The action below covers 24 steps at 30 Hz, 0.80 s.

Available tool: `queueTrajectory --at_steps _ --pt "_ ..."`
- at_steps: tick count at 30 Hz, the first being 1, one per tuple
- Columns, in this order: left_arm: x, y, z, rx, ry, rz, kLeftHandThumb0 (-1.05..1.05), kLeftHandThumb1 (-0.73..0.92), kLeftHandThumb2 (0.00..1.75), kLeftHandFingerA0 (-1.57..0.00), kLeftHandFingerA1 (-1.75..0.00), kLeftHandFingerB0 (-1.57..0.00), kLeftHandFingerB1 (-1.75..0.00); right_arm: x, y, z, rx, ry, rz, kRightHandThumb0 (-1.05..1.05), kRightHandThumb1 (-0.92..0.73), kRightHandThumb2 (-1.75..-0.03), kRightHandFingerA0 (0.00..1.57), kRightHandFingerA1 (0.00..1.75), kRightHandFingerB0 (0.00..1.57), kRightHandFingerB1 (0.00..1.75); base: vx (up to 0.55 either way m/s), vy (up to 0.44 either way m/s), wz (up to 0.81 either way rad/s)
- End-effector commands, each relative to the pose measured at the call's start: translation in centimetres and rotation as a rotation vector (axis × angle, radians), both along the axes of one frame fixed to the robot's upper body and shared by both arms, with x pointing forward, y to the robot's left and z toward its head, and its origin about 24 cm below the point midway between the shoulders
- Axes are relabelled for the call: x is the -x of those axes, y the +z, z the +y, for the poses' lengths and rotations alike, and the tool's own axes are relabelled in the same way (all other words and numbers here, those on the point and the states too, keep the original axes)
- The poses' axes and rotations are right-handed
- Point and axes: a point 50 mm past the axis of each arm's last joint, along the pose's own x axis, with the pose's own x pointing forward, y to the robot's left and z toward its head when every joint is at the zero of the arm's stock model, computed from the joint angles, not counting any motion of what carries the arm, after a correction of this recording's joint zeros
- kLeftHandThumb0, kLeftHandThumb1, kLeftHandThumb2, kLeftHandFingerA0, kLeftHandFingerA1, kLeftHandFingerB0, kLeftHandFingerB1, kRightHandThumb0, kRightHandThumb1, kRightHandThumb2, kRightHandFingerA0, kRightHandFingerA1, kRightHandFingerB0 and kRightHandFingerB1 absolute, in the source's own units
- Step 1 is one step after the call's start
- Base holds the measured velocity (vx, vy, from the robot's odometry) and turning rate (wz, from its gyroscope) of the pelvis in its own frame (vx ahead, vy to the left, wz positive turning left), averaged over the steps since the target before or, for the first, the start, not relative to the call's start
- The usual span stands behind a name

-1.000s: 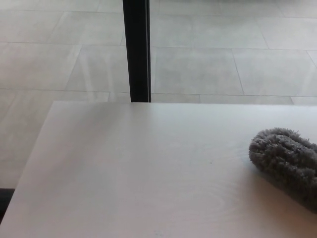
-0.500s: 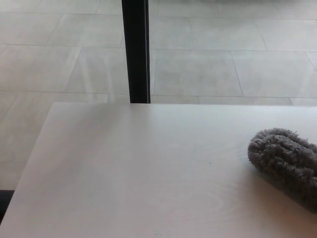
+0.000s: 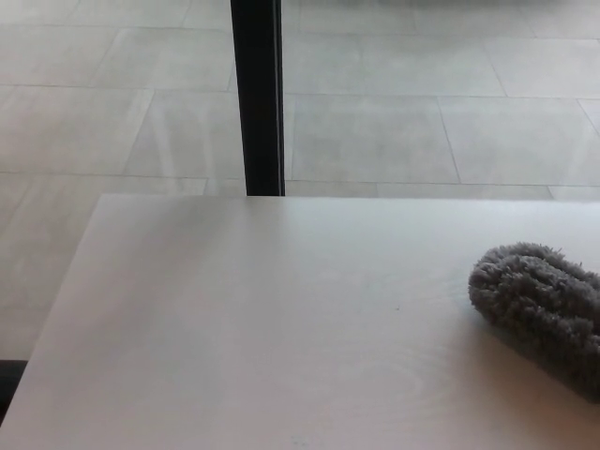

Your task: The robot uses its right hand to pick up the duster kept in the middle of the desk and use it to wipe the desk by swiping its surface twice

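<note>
Grey fluffy duster [image 3: 539, 309]: 1, lying on the desk at the right edge of the frame, partly cut off there.
Pale wood desk [image 3: 262, 328]: 1, filling the lower frame; nothing lies beside the duster.
Black post [image 3: 257, 94]: 1, upright behind the desk's far edge, upper centre-left.
Tiled floor [image 3: 422, 112]: beyond the desk.
Hands: neither shows, so fingers cannot be told.

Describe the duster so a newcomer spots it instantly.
Start at the pale wooden desk filling the lower frame. Follow its surface to the right edge: the fluffy grey microfibre duster lies there, partly cut off. It is the only dark, shaggy thing on the smooth top.
</note>
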Motion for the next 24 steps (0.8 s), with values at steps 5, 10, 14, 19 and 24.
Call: queueTrajectory --at_steps 5,10,14,19,24 --pt "2.8 0.6 1.9 -0.107 0.029 0.192 -0.84 0.86 0.66 -0.45 -0.54 -0.36 -0.38 0.8 -1.5 1.6 -0.102 0.075 -0.132 -0.77 -0.83 -0.65 0.05 0.89 0.06 0.62 0.00 0.000 0.00" --pt "3.4 0.5 1.9 -0.092 0.042 0.201 -0.84 0.86 0.66 -0.41 -0.53 -0.31 -0.37 1.0 -1.5 1.8 -0.097 0.127 -0.100 -0.79 -0.82 -0.63 0.12 0.84 0.10 0.64 0.00 0.000 0.00" --pt "4.0 0.3 1.9 -0.075 0.101 0.201 -0.78 0.66 1.05 -0.41 -0.61 -0.28 -0.51 1.1 -1.4 1.7 -0.085 0.167 -0.072 -0.80 -0.79 -0.63 0.17 0.84 0.18 0.61 0.00 0.000 0.00" --pt "4.2 0.4 2.0 -0.100 0.068 0.215 -0.88 0.72 1.10 -0.44 -0.61 -0.33 -0.50 0.2 -1.3 1.8 -0.056 0.227 -0.062 -0.80 -0.62 -1.04 0.21 0.70 0.26 0.63 0.00 0.000 0.00" --pt "4.1 0.6 2.1 -0.096 0.076 0.197 -0.77 0.68 1.09 -0.45 -0.64 -0.28 -0.51 -0.2 -1.4 2.2 -0.042 0.357 0.011 -0.76 -0.67 -0.63 0.27 0.85 0.25 0.56 0.00 0.000 0.00"
